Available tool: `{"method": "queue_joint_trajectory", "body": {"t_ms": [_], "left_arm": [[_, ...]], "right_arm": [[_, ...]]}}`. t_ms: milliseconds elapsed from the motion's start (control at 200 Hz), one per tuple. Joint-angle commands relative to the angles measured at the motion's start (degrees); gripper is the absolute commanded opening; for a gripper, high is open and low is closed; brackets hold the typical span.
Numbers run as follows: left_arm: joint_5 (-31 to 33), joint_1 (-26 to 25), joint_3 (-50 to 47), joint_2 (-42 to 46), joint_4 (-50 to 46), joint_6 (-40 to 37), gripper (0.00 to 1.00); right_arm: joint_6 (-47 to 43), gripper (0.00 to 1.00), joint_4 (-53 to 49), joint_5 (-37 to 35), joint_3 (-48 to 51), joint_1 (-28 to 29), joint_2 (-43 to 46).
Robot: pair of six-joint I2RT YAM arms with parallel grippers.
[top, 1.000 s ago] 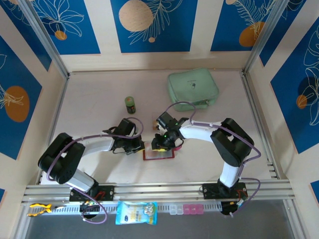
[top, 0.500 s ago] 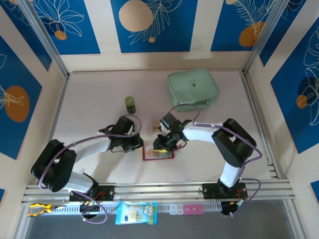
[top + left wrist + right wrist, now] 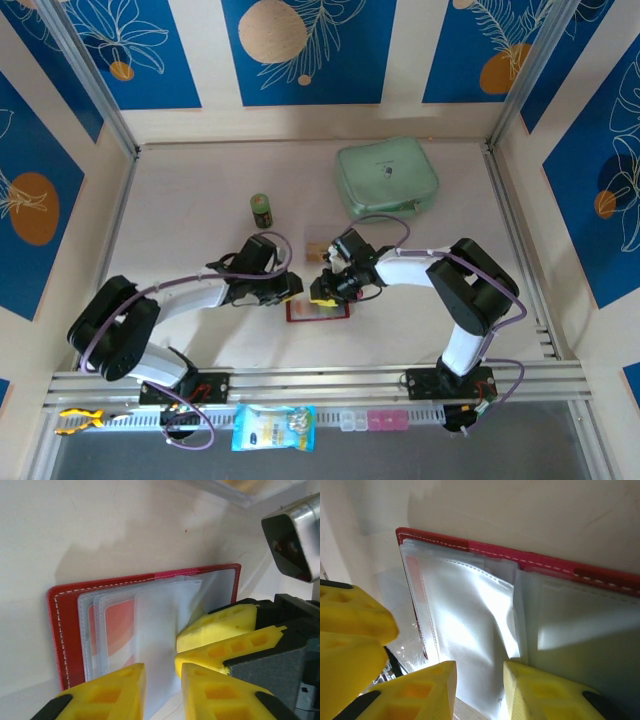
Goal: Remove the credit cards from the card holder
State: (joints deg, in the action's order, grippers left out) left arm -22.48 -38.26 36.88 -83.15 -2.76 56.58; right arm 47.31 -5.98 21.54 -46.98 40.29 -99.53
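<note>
The red card holder [image 3: 318,311] lies open on the table between the two arms, its clear sleeves [image 3: 160,625] fanned upward. A white-and-red credit card [image 3: 117,630] sits inside a sleeve. A clear plastic box with something tan in it stands on the table just behind the holder. My left gripper [image 3: 161,672] hovers over the holder's near edge, open, with a sleeve leaf under the gap. My right gripper [image 3: 479,667] is open too, its tips down on the bulging sleeves [image 3: 470,610]. In the top view the left gripper [image 3: 293,287] and the right gripper [image 3: 322,292] nearly meet.
A mint-green pouch [image 3: 388,180] lies at the back right. A small green bottle [image 3: 261,210] stands behind the left arm. A blue snack bag [image 3: 273,427] rests on the front rail. Patterned walls close in three sides of the table.
My left gripper has gone from shut to open and has edged right onto the holder. The right gripper has barely moved, and the clear box behind it shows more.
</note>
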Motion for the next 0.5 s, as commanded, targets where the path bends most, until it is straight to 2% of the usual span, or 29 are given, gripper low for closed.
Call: {"method": "queue_joint_trajectory", "body": {"t_ms": [0,350,495], "left_arm": [[-0.60,-1.02,-0.59,-1.11,0.81,1.34,0.27],[-0.11,-1.52,-0.28,-4.06,0.08,1.78,0.28],[-1.58,-1.57,-0.32,-5.55,2.05,2.29,0.25]], "right_arm": [[1.26,0.32,-0.72,0.32,2.23,-0.45,-0.67],[1.31,0.32,0.43,1.45,2.94,-1.06,-0.82],[1.56,0.32,0.95,1.52,3.19,-1.11,-0.68]]}}
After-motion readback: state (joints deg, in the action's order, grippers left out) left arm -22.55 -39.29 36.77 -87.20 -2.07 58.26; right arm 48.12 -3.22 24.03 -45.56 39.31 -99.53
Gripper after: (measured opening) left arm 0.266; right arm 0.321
